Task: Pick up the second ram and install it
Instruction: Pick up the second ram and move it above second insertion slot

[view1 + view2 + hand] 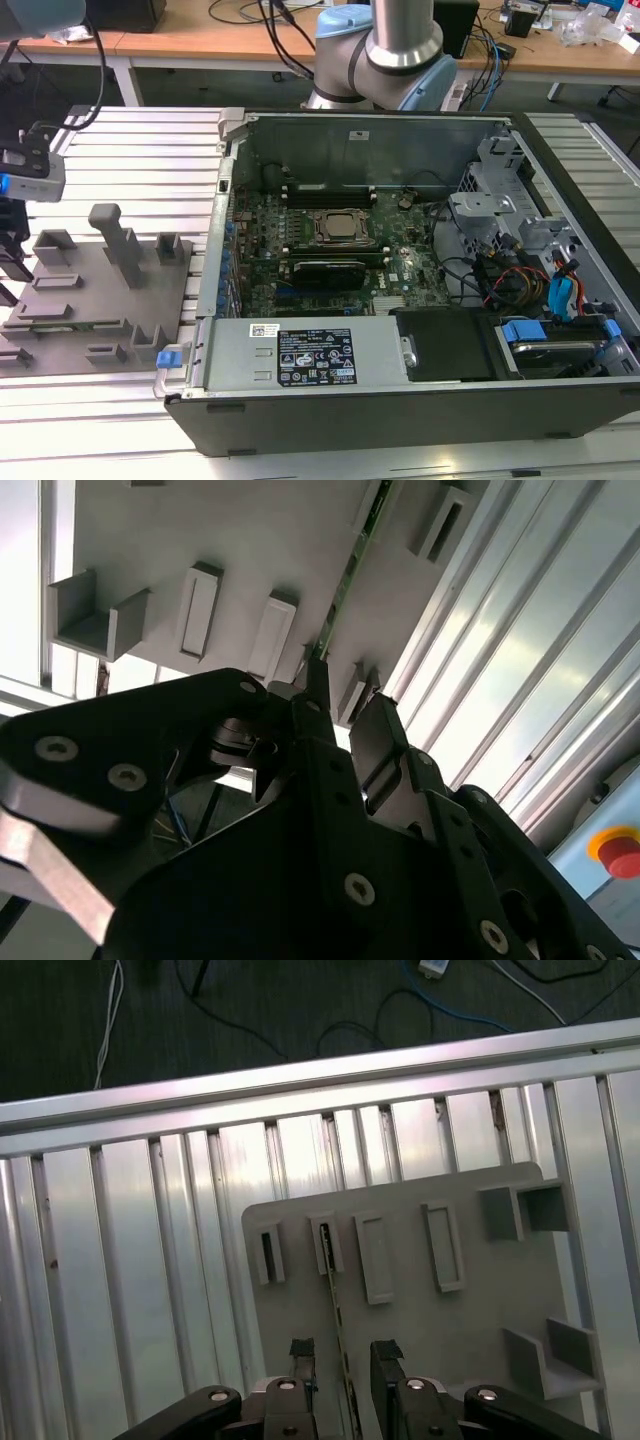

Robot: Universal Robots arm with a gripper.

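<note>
The second ram (335, 1300) is a thin green stick seen edge-on, standing in a slot of the grey tray (460, 1330). It also appears as a narrow green line (350, 570) in the second wrist view. My gripper (345, 1360) is open, with one black finger on each side of the stick's near end and a gap between the fingers and the board. In the second wrist view the fingertips (318, 695) sit just short of the stick's end. In the exterior view my gripper (12, 262) hangs at the far left over the tray (100, 290).
An open computer case (400, 400) lies at the exterior view's right, showing a motherboard with the CPU socket (338, 227) and black memory slots (325, 192). The tray carries several grey holders and an upright post (118, 240). A ribbed aluminium table (120, 1290) surrounds the tray.
</note>
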